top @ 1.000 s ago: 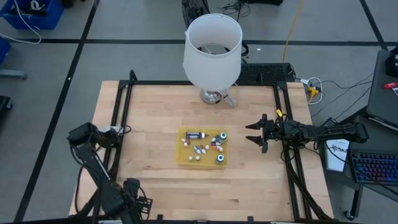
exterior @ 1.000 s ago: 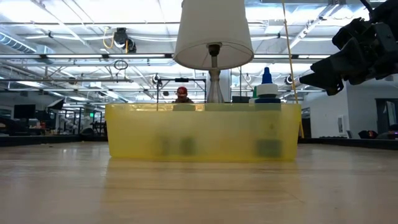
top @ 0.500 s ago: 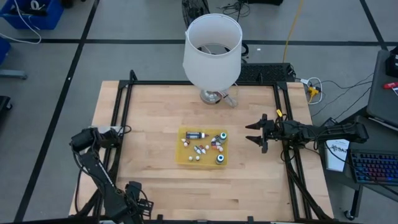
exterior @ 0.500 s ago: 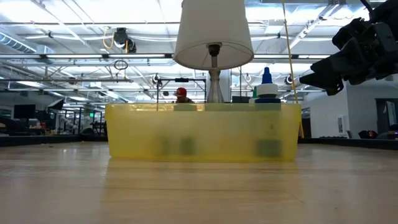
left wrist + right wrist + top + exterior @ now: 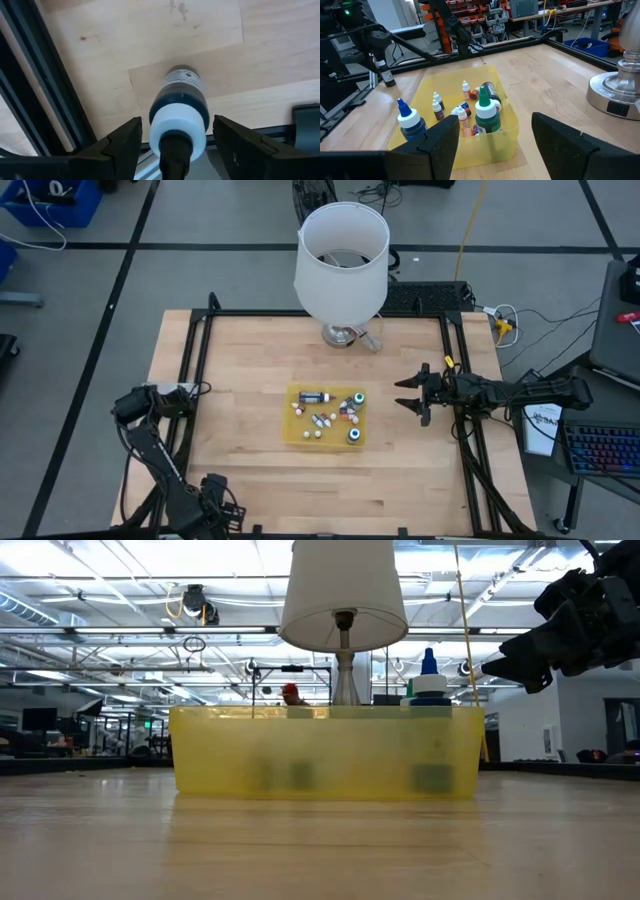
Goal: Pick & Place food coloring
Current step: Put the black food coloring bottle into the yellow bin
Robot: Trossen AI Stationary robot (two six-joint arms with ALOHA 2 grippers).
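Note:
A dark food coloring bottle (image 5: 179, 107) with a white collar stands upright on the wood by the table's left rail, also seen as the bottle (image 5: 385, 75) in the right wrist view. My left gripper (image 5: 177, 122) points down over it, open, one finger on each side with gaps showing. The yellow tray (image 5: 291, 432) in the table's middle holds several more food coloring bottles (image 5: 326, 418), among them a blue-capped one (image 5: 410, 122) and a green one (image 5: 485, 114). My right gripper (image 5: 405, 396) hovers open above the table to the tray's right, empty.
A large white lamp (image 5: 342, 255) stands on its metal base (image 5: 346, 335) at the far edge, behind the tray. Black frame rails (image 5: 197, 380) run along the table's left, right and far sides. Bare wood lies around the tray.
My left arm has shifted slightly toward the table's near edge and has then kept still. My right arm, the tray and the bottles have not moved.

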